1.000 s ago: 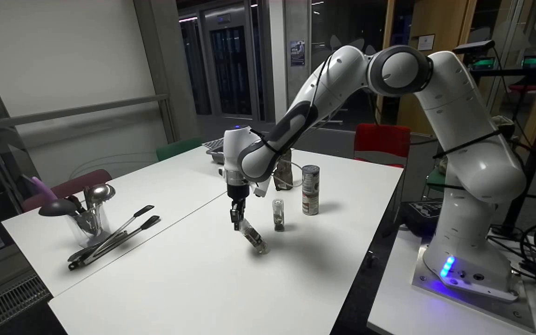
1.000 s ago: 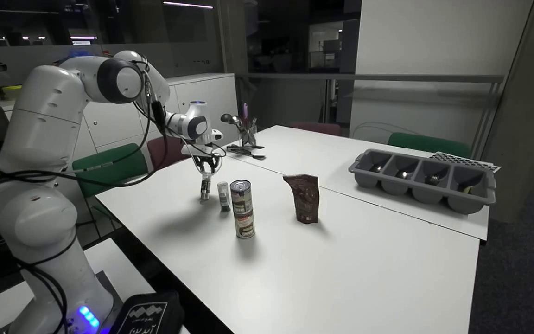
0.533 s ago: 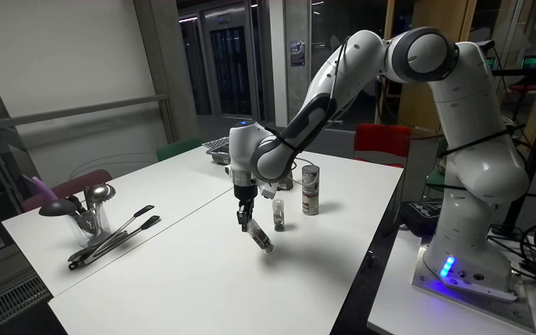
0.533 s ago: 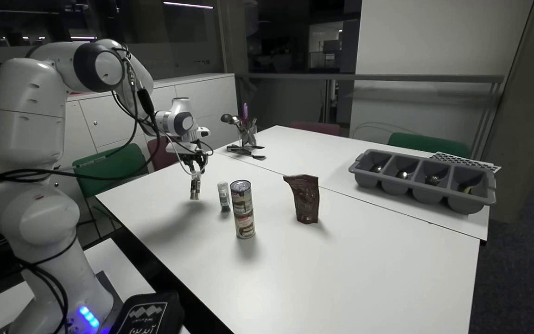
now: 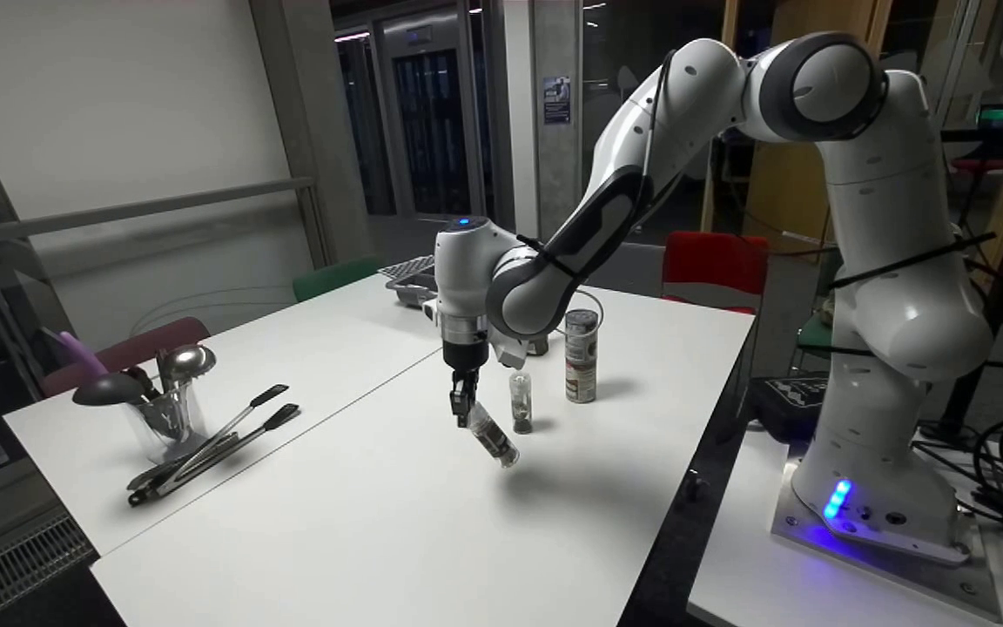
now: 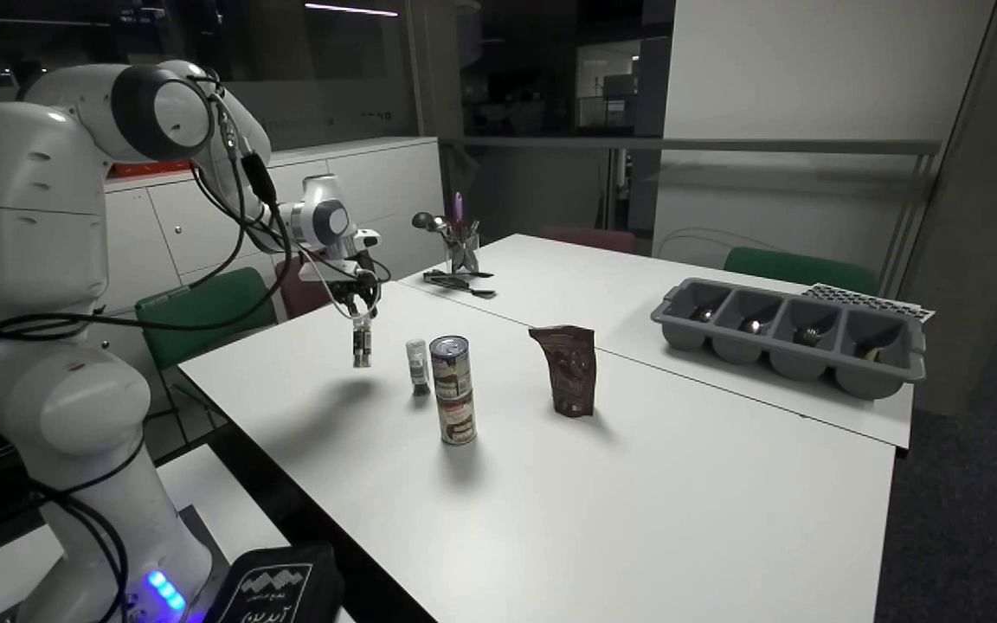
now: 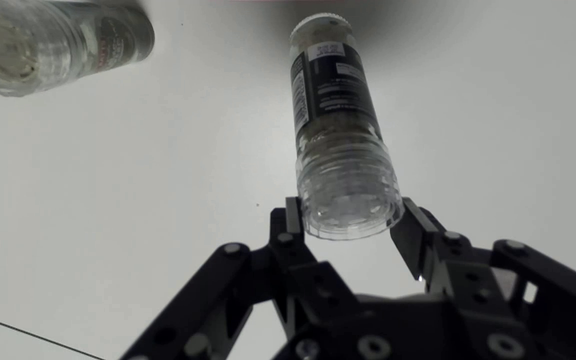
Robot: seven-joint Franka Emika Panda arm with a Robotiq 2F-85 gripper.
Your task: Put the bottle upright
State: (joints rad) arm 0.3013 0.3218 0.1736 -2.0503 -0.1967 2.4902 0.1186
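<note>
Black and jointed, the gripper (image 7: pixel 350 215) pointed down over the white table (image 5: pixel 362 557), its two fingers (image 7: pixel 412 240) pinched on the clear end of the bottle (image 7: pixel 339 100). From there the bottle slanted downward, tilted, its labelled body sticking out beneath the gripper and its far end looking clear of the table in both exterior views. Dark panels, pale patches and small print too blurred to read faced the wrist view.

Near the gripper, to one side and apart from it, a similar second bottle (image 5: pixel 521 405) stood upright on the table; the wrist view showed it, partly cut off, at the upper left of the gripper. Farther out on that same side came a stack of two cans (image 6: pixel 453 389), and even farther a brown pouch (image 6: pixel 572 372). Well apart from the gripper lay a grey tray (image 6: pixel 685 336) with compartments, some holding shiny metal pieces (image 6: pixel 754 326). Also well away from it, in both exterior views, a clear cup (image 5: pixel 191 422) held utensils (image 5: pixel 190 361), with tongs (image 5: pixel 223 451) lying just beside the cup.
</note>
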